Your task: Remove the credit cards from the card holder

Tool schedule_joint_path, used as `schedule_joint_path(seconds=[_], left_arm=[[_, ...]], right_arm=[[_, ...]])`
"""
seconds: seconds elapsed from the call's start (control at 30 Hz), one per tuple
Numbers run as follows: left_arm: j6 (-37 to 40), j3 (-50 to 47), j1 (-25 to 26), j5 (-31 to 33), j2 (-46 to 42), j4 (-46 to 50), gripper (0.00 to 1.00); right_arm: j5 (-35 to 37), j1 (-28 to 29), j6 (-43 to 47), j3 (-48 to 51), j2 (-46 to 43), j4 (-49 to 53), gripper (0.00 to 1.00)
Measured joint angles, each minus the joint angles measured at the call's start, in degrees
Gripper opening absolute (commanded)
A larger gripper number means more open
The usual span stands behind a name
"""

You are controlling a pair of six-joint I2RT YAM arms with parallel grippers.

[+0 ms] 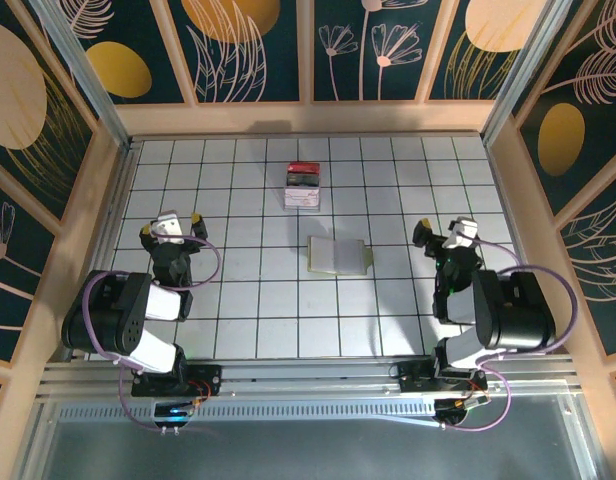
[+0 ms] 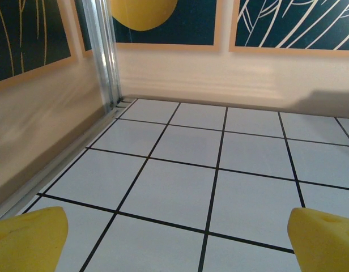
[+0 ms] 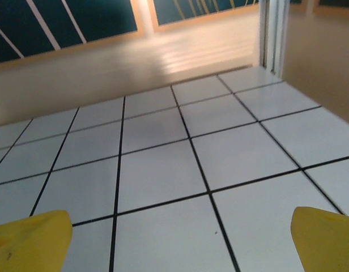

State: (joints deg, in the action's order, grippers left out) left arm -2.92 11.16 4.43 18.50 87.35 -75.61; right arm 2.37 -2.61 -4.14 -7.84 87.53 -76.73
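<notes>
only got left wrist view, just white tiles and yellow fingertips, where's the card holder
observer: the small olive-edged, cream folding card holder lies open mid-table, to the right of your left gripper.
operator: anything else out there
observer: a small white box with red and black contents stands farther back, behind the holder.
operator: and the right arm
observer: the right gripper hangs open on the holder's other side, holding nothing.

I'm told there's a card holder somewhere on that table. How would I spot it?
Start with the white tiled table with black grid lines and look near its middle. The card holder lies flat there, pale cream with a green edge along one side. Its neighbour, a small white box holding red and black things, stands farther back.
</notes>
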Motion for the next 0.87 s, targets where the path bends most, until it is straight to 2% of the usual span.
schedule_joint_path(seconds=[0.3, 0.87], left_arm=[[-0.20, 0.00, 0.00, 0.00, 0.00, 0.00, 0.99], [-0.22, 0.00, 0.00, 0.00, 0.00, 0.00, 0.99]], right_arm=[[-5.31, -0.04, 1.97, -4.48, 1.79, 2.45, 0.99], [-5.55, -0.04, 2.34, -4.48, 1.79, 2.43, 0.99]])
